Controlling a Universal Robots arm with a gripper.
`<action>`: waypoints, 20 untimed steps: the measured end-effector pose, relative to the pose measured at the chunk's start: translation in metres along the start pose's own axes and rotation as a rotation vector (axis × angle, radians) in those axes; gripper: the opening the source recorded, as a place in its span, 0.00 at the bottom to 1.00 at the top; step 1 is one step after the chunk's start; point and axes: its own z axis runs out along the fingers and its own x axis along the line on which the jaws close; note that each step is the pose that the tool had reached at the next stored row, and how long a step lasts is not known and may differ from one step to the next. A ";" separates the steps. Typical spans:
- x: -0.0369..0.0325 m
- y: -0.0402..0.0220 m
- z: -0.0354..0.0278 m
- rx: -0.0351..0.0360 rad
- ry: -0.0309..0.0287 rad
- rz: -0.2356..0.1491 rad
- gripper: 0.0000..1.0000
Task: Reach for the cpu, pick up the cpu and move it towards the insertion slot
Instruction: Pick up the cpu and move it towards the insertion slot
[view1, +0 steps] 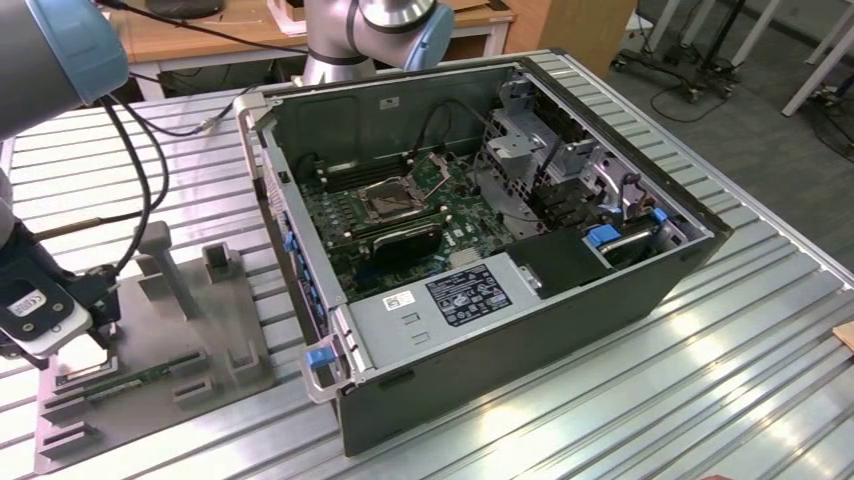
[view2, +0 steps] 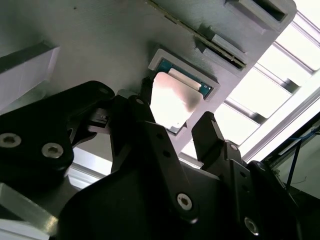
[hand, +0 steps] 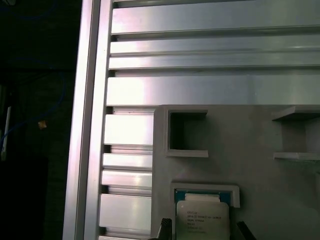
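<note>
The cpu (hand: 202, 217) is a small silvery-white square chip lying in a framed recess of the grey fixture plate (hand: 260, 175). In the second wrist view the cpu (view2: 172, 100) shines pale between two black fingers (view2: 210, 127). My gripper (view2: 177, 112) is open and straddles the chip, one fingertip on each side with gaps showing. In the exterior view the gripper (view1: 74, 345) hangs low over the fixture's near corner at the exterior view's left. The insertion slot (view1: 391, 200), a metal-framed socket with a dark centre, sits on the motherboard inside the open computer case (view1: 534, 300).
A narrow green memory stick (view1: 134, 380) lies in the fixture (view1: 200, 330) near the gripper, and grey posts (view1: 160, 265) stand up from the plate. The case wall (view1: 287, 250) rises between fixture and socket. Cables (view1: 140, 170) hang from the arm. The table (view1: 667, 400) is ribbed aluminium.
</note>
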 end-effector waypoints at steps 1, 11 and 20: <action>-0.0002 0.0000 0.0004 0.0000 0.0000 0.000 0.59; -0.0010 -0.0001 0.0032 -0.0001 -0.0001 0.000 0.59; -0.0013 -0.0003 0.0066 0.0000 0.0000 0.000 0.59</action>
